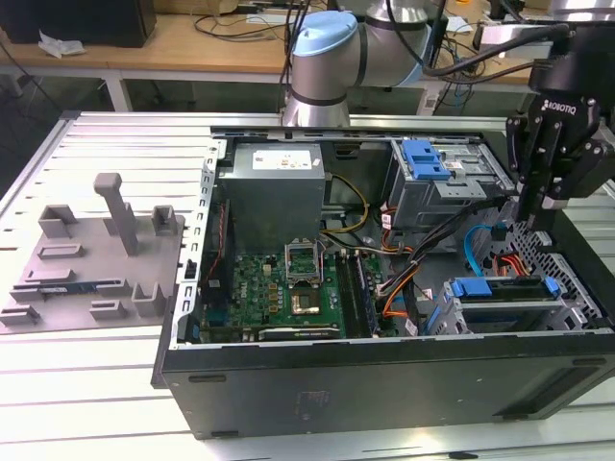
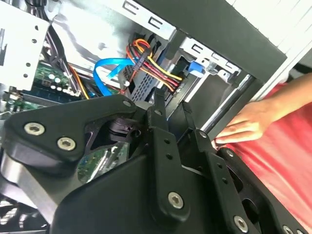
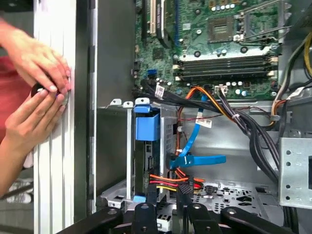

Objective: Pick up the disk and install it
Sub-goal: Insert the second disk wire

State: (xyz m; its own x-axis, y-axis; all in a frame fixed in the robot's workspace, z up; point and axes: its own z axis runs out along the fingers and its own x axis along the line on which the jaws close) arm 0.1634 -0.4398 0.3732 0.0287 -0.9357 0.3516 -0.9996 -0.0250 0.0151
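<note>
The flat silver disk in its blue plastic frame (image 1: 502,300) lies in the grey metal cage in the corner of the open black computer case (image 1: 384,384), and the black gripper (image 1: 527,219) hangs just above that corner. It is part open. The disk looks hard, a bit heavy and easy to hurt, so I think the blue frame's sides are the best place to hold.

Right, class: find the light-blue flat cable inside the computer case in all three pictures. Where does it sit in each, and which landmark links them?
Exterior view: the light-blue flat cable curves at the exterior view's right, between the two drive cages.
Second wrist view: it loops next to the motherboard's edge.
First wrist view: it runs from the motherboard's edge to a blue connector.
Shared landmark: the red-and-yellow power wires close beside it.
</note>
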